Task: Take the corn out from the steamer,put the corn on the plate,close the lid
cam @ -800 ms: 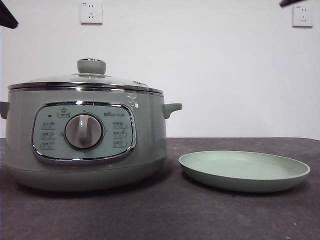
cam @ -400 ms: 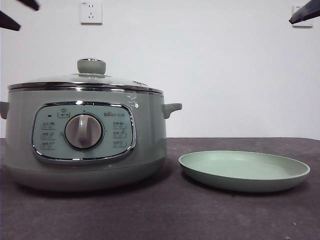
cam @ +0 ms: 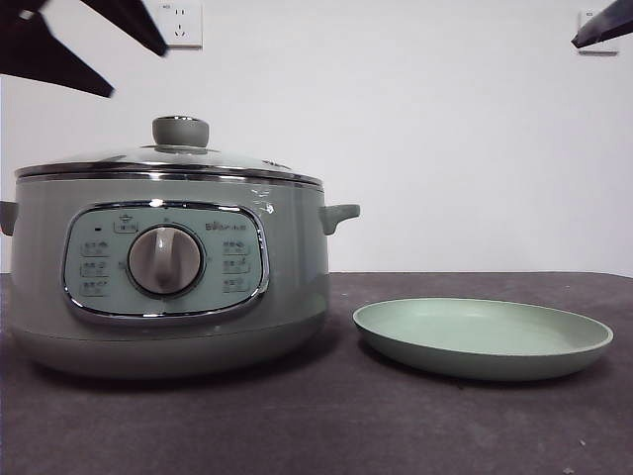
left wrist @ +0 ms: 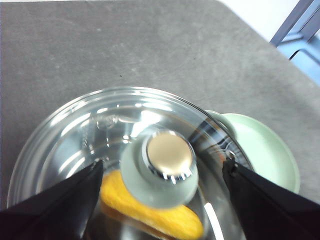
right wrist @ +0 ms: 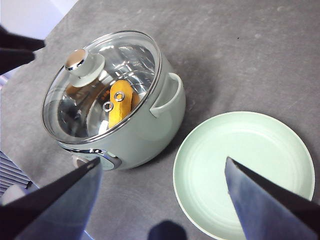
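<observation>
The steamer (cam: pixel 168 277) stands at the table's left with its glass lid (cam: pixel 168 158) on. Through the glass, the yellow corn (left wrist: pixel 150 212) lies inside the pot, also visible as the corn (right wrist: pixel 120 107) in the right wrist view. My left gripper (left wrist: pixel 162 164) hangs open above the lid's knob (left wrist: pixel 167 167), one jaw on each side, not touching it. In the front view the left gripper (cam: pixel 136 71) is at the top left. The empty plate (cam: pixel 483 336) sits right of the pot. My right gripper (right wrist: pixel 161 164) is open, high above pot and plate (right wrist: pixel 245 172).
Grey tabletop (cam: pixel 326 426) spreads in front of the pot and plate. The steamer's side handle (cam: pixel 339 215) points toward the plate. A white wall with two sockets stands behind. The right arm shows only as a dark tip (cam: pixel 601 28) at the top right corner.
My left gripper has come down and inward from the top left corner, now large above the lid. The right arm's tip came slightly into view, then held still. Pot, lid and plate are unmoved.
</observation>
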Controlling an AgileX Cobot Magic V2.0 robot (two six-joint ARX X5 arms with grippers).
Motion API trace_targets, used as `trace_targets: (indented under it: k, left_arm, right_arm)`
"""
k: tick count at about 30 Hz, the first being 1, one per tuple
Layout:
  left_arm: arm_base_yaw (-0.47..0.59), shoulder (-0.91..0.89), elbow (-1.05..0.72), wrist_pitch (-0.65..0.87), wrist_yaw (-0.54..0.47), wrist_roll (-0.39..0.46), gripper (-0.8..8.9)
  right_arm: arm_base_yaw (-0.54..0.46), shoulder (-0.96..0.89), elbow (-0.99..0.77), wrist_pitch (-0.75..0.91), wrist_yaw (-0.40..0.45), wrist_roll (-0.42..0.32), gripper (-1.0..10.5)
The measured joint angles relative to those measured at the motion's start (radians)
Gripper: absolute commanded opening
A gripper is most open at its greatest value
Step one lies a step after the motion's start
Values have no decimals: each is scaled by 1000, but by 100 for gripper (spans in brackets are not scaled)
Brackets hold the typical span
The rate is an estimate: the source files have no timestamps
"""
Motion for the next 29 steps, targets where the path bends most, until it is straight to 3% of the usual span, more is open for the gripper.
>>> trace_targets:
  k: [16, 19, 21, 29]
  left_arm:
    - [-152, 208, 87, -14, -193, 73, 389]
    - [-158, 215, 87, -18, -197, 89, 111]
    - [-158, 216, 89, -29, -202, 114, -16]
    - [-164, 200, 90, -28, -257, 125, -9]
  right_arm:
    - [0, 0, 0, -5, 0, 7, 409]
    - [0, 0, 0, -5, 0, 7, 409]
    - [0, 0, 0, -7, 0, 7, 409]
    - [27, 2, 0, 39, 0, 22, 409]
